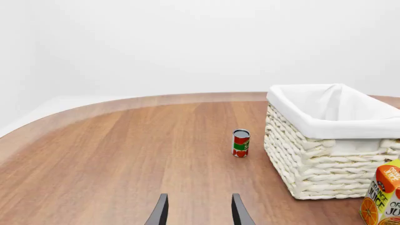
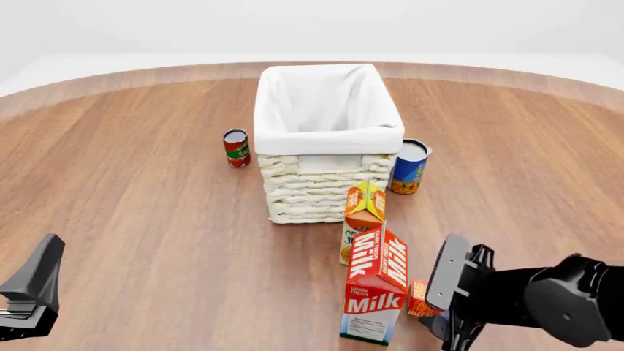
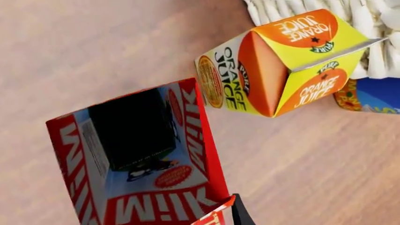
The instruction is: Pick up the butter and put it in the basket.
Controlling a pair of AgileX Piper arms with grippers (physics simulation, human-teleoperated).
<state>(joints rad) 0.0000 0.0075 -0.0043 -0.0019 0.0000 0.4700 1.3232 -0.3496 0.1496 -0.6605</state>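
While the left gripper (image 1: 198, 212) idles low at the near left of the wooden table (image 2: 146, 212), its two dark fingers spread apart with nothing between them, I leave it parked. Moving right, the small red tomato can (image 2: 236, 148) stands just beside the large cream woven wicker basket with its white cloth liner (image 2: 328, 139), my drop target. In front of the basket stand the orange-yellow juice carton (image 2: 363, 212) and the tall red-white milk carton (image 2: 376, 287). Tucked just right of the milk, the small red-orange butter box (image 2: 420, 299) is mostly hidden by my right gripper (image 2: 451, 301). I cannot tell how wide its fingers are, so I judge I should close gently, lift straight up clear of the milk, then swing over the cartons.
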